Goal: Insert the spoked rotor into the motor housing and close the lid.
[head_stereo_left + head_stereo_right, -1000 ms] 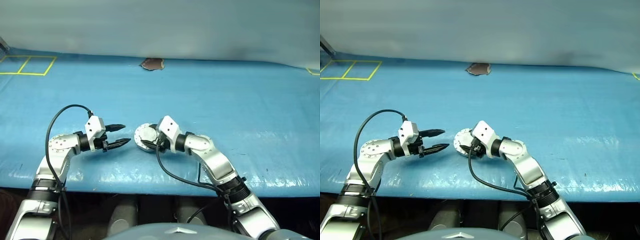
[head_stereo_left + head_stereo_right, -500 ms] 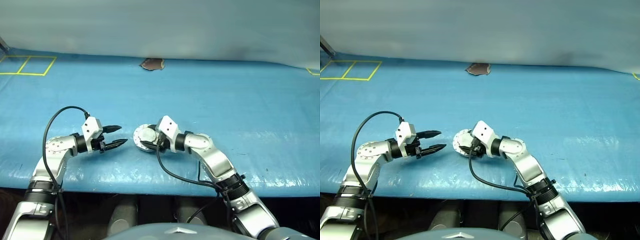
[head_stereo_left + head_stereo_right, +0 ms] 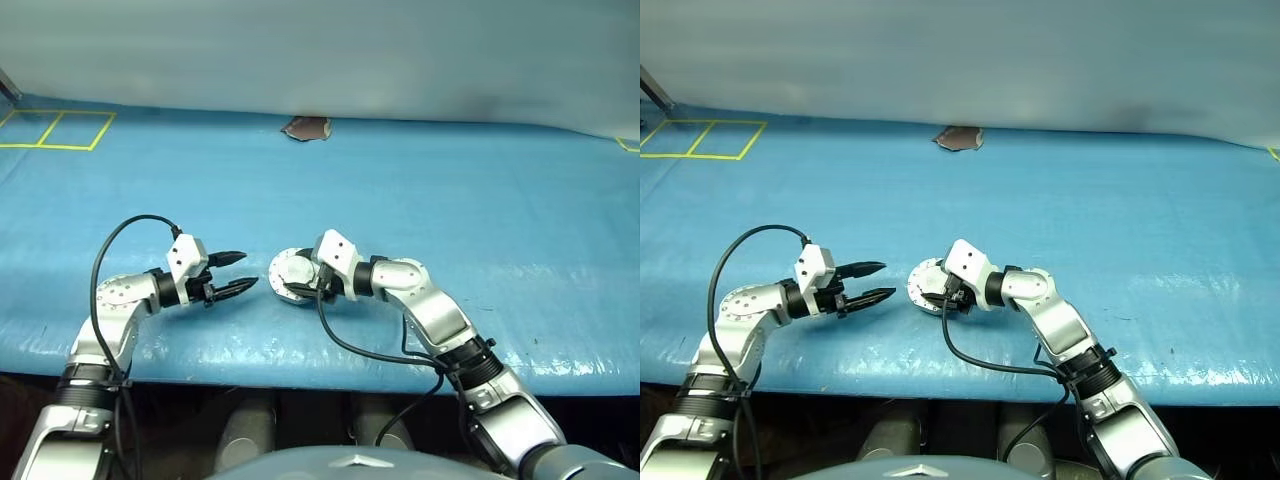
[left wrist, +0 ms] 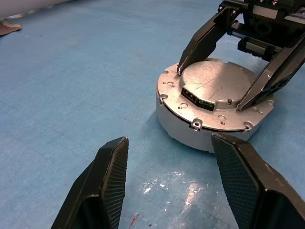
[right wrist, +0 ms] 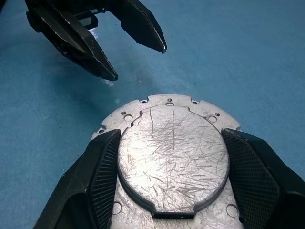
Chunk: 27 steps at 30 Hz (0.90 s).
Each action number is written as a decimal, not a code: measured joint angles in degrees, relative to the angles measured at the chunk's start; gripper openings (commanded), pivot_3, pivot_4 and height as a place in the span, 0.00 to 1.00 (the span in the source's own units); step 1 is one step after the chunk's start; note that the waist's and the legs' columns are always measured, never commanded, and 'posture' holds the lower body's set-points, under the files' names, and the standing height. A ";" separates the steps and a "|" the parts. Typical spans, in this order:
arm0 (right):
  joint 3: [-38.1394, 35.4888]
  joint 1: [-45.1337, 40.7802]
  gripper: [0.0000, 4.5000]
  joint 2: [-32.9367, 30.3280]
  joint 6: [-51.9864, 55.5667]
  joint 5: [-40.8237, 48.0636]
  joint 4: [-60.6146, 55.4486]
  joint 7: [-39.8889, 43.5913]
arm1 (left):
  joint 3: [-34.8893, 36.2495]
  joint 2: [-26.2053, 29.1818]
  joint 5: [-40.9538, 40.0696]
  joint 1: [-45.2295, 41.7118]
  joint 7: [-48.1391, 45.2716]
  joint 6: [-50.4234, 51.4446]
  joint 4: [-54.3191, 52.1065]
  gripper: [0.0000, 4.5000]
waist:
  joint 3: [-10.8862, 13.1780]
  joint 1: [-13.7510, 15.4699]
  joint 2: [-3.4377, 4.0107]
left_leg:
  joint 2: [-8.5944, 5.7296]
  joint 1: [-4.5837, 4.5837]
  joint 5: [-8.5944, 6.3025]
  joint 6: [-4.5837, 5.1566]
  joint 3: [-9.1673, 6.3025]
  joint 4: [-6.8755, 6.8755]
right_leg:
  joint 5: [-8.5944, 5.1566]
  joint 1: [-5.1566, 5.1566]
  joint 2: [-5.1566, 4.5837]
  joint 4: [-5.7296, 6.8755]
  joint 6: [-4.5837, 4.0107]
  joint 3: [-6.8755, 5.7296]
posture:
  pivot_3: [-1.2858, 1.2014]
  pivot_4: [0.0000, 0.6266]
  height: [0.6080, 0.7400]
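Observation:
The motor housing (image 4: 190, 133) is a short round silver cup standing on the blue sheet near the front edge. A scratched silver lid (image 5: 174, 152) lies flat on top of it. My right gripper (image 5: 170, 132) comes in from the right, its two black fingers clamped against opposite sides of the lid's raised round plate. My left gripper (image 3: 248, 270) hangs open just left of the housing and points at it with nothing between its fingers. The spoked rotor is hidden.
The blue sheet (image 3: 480, 200) covers the whole table, and its front edge runs close below both arms. A brown patch (image 3: 305, 127) lies at the far edge. Yellow tape lines (image 3: 55, 130) mark the far left corner.
The right wrist has turned a little while its fingers stay on the lid. The left gripper stays in place and open, and the housing has not moved.

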 measured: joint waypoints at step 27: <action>1.82 -3.55 0.67 -0.63 -6.31 -2.11 5.81 3.56 | 0.00 -0.44 -2.17 0.32 0.27 4.80 -2.88 0.67 | -0.13 -0.01 0.11 | 0.03 0.35 0.00 -0.01 0.03 0.00 | -0.12 0.29 -0.02 0.01 -0.20 0.01 | 0.52 0.24 1.00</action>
